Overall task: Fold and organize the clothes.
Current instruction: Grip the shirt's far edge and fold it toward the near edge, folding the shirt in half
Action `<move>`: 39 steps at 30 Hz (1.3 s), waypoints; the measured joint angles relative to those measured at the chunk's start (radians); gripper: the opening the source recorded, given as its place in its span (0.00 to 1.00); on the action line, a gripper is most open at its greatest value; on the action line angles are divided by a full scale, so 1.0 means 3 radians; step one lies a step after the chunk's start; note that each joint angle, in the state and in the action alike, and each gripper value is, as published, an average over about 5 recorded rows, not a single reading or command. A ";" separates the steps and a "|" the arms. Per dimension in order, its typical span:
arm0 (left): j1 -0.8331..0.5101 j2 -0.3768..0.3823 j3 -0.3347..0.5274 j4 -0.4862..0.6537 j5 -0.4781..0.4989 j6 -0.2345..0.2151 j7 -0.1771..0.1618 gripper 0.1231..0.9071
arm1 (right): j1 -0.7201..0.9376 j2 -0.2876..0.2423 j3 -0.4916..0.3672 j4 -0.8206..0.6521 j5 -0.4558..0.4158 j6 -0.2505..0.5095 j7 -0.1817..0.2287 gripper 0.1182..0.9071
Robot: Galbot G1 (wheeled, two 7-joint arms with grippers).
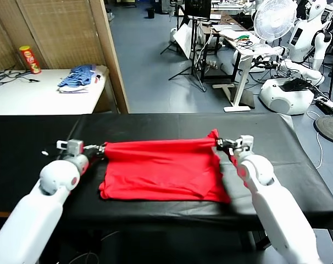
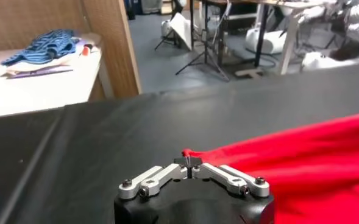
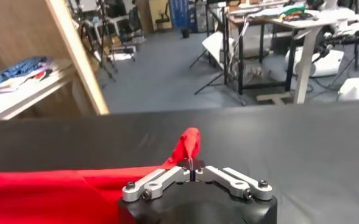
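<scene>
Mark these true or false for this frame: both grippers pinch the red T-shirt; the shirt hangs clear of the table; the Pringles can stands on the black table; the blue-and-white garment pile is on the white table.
1. Both grippers pinch the red T-shirt. True: left gripper and right gripper are shut on its far corners.
2. The shirt hangs clear of the black table. False: its near part lies on the cloth.
3. The Pringles can stands on the black table. False: it stands on the white table.
4. The blue-and-white garment pile is on the white table. True.
</scene>
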 joint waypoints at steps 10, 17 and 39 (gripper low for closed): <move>0.0503 0.0126 -0.0165 -0.0491 0.0063 0.0014 -0.0005 0.00 | -0.0477 -0.0172 0.0056 0.0560 -0.0047 -0.0152 -0.0011 0.01; 0.0830 0.0135 -0.0265 -0.0705 0.0180 0.0014 0.0013 0.00 | -0.0764 -0.0189 0.0065 0.0809 -0.0193 -0.0153 0.0021 0.01; 0.1164 0.0153 -0.0431 -0.0981 0.0064 0.0013 -0.0064 0.51 | -0.1154 -0.0164 0.0521 0.1111 0.0048 -0.0153 -0.0042 0.65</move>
